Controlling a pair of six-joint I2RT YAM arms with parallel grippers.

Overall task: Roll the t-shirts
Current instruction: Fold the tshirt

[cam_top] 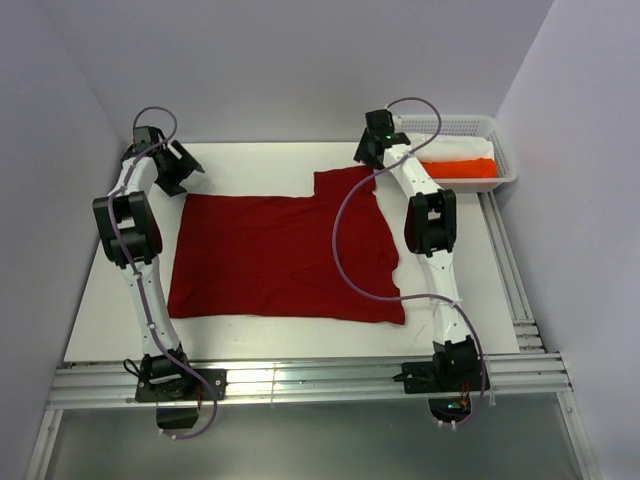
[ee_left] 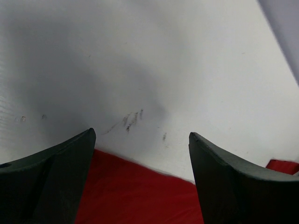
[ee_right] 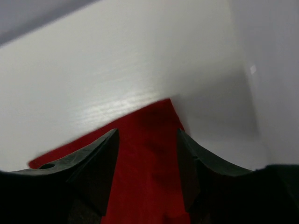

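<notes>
Crimson-red and plain, the short-sleeved cloth t-shirt lies spread flat on the white surface, reaching from one set of jaws to the other. The left jaws stand wide open and hold nothing, with the shirt's far left edge just under their tips. The right jaws are partly open over the far sleeve and seem to grip nothing, though the blurred wrist view leaves contact unsure. Just right of them sits a white plastic lattice basket holding a bright orange cloth bundle.
</notes>
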